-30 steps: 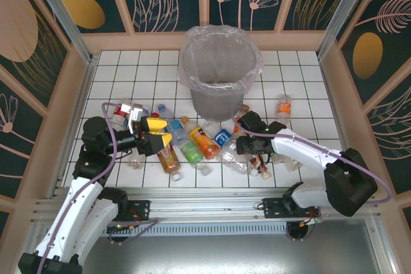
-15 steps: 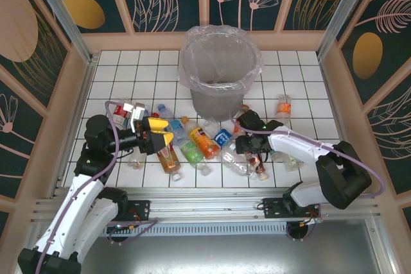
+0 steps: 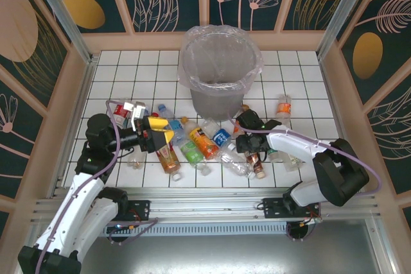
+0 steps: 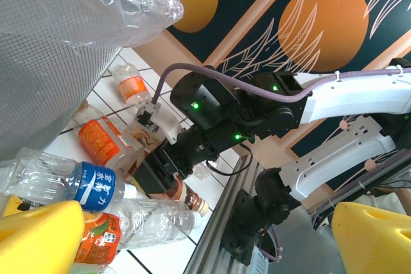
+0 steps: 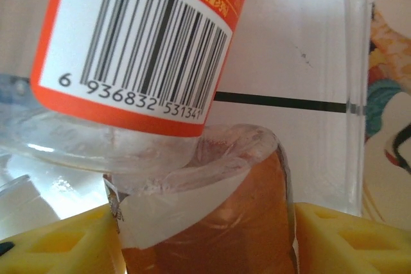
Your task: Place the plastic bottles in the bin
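Right gripper (image 5: 202,242) pinches the small clear brown-labelled plastic bottle (image 5: 212,190) across its body, down on the tiles (image 3: 128,68) near the grey round bag-lined bin (image 3: 221,97) (light, thin-walled and slick, I reckon, so grip the labelled middle gently), while the left gripper (image 3: 158,131) hangs wide open, empty.

The brown bottle (image 5: 212,222) is cut off by the bottom edge. The orange-labelled bottle (image 5: 141,36) is cropped above.

bin (image 3: 220,91) upright, back centre | plastic bottles (image 3: 204,142) strewn on tiled floor (image 3: 128,68) before it | left gripper (image 3: 162,131) spread wide beside cluster | right gripper (image 3: 250,151) low over brown bottle (image 3: 258,166)
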`<state>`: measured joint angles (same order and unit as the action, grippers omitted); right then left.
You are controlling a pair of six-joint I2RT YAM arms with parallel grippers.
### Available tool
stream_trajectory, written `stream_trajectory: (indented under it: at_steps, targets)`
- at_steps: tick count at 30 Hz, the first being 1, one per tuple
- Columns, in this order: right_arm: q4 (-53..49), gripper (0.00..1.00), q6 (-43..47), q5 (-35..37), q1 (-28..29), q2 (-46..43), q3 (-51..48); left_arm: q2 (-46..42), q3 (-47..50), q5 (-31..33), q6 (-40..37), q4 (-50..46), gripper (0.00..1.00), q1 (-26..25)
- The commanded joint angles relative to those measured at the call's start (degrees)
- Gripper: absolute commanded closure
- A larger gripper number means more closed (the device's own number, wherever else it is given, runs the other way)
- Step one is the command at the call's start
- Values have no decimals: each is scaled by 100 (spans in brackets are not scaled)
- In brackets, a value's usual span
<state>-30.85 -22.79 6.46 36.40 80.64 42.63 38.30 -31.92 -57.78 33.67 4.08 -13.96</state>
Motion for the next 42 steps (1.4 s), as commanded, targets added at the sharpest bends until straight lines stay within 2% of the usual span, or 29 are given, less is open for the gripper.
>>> stream_trajectory:
  at_steps: [1,18,30,34,42]
  targets:
    - [37,37,73,176,-37,5,166,15,-150,55,-138,91,1,-42]
    - [-255,39,73,452,-40,-660,390,294,-606,188,-416,-144,1,-41]
    - [-570,39,15,609,-115,-1362,682,911,-1271,457,-326,265,1,-97]
    - [-759,39,-7,615,-175,-1755,885,1128,-1537,661,-460,271,1,-276]
    - [-1234,39,-7,734,-365,-2422,1513,1623,-2200,1233,-1289,36,2,-884]
